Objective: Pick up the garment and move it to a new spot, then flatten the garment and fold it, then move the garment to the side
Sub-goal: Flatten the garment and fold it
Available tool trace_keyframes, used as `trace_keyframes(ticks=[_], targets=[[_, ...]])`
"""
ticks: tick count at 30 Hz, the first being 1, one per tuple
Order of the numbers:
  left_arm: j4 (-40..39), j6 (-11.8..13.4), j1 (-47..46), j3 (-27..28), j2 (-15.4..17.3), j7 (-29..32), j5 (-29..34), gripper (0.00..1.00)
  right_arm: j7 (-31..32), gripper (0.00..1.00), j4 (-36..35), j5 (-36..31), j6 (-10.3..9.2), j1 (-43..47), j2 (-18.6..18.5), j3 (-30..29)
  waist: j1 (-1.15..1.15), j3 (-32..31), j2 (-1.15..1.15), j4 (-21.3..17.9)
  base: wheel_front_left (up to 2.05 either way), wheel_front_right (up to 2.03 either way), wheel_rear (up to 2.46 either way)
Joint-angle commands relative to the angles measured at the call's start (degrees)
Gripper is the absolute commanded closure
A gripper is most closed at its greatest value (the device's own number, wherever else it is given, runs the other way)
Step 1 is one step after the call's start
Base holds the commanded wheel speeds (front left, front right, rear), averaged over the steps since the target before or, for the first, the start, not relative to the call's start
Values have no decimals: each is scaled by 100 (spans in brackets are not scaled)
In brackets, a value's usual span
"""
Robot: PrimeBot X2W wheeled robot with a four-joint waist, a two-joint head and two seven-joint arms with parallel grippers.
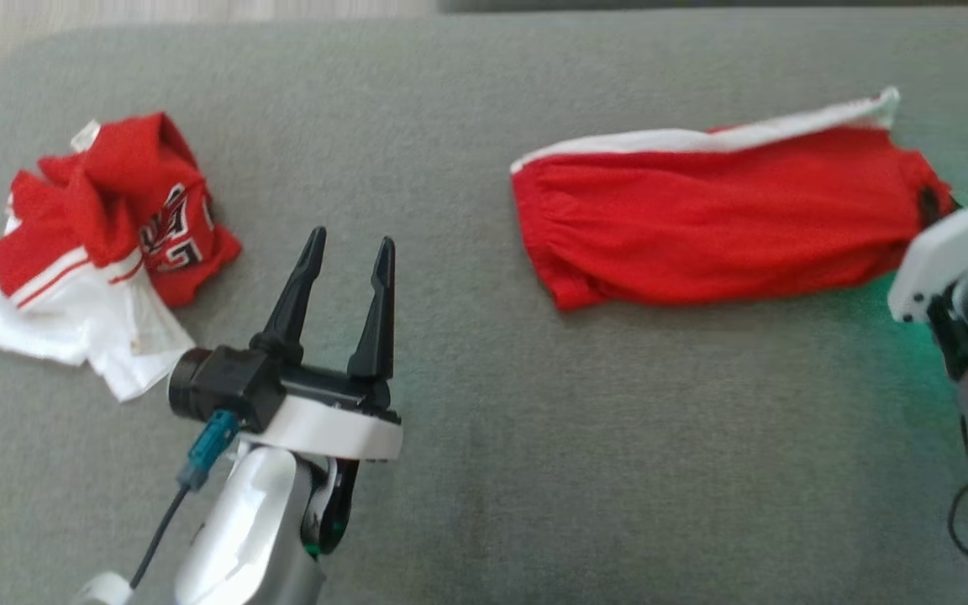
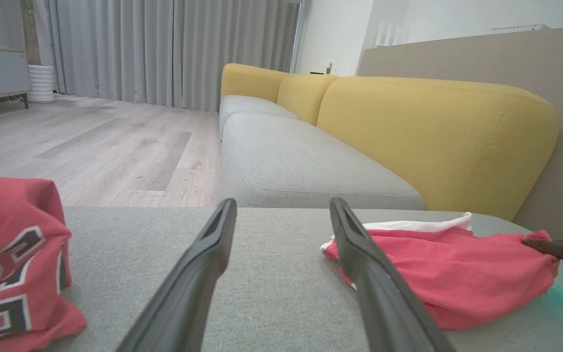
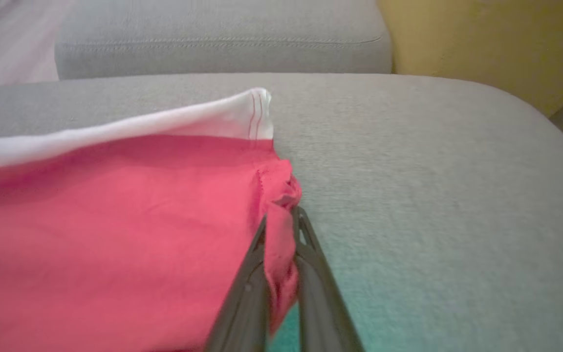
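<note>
**Head view.** A wide grey cushion lies below the camera. The red garment, with a white band along its far edge, is spread lengthwise on the right half of the cushion. A crumpled jersey in red and white sits well apart on the left. The left gripper hovers between the two with its fingers spread wide and nothing in them. At the right edge of the view, the right gripper meets the garment's right end.

**Left wrist view.** The left gripper is open just above bare cushion, with the jersey to its left and the red garment to its right. One dark finger of the right gripper presses into the garment's far end. A yellow-backed sofa and a wood floor lie beyond.

**Right wrist view.** The right gripper is nearly closed, pinching a narrow fold at the red garment's corner seam. The rest of the cloth lies on the cushion.

**Risks.** The pinch takes only a thin bit of hem, so the fold could slip out when lifted. Pulling from this one corner would probably drag and bunch the cloth, undoing how flat it lies now. The grip is near the cushion's right side, so a move further that way could spill fabric over the edge.
</note>
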Motion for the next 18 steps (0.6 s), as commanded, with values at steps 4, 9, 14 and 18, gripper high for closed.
trace_keyframes(ticks=[4, 9, 14, 18], targets=[[-199, -2, 74, 246, 46, -29, 90, 0, -142, 100, -545, 182, 11, 427, -115, -233, 1, -295, 0, -237, 0, 0, 0], [-239, -1, 192, 297, 46, -29, 106, 0, -153, 100, -1126, 243, 11, 1019, -23, -696, 1, -381, 0, -307, 0, 0, 0], [-231, -36, 227, 306, 46, -29, 132, 0, -320, 100, -1690, 177, 11, 1321, 189, -1047, 1, -387, 0, -292, 0, 0, 0], [-196, -54, 219, 313, 46, -29, 146, 0, -468, 100, -2043, 151, 11, 1395, 436, -1139, 1, -426, 0, -238, 0, 0, 0]])
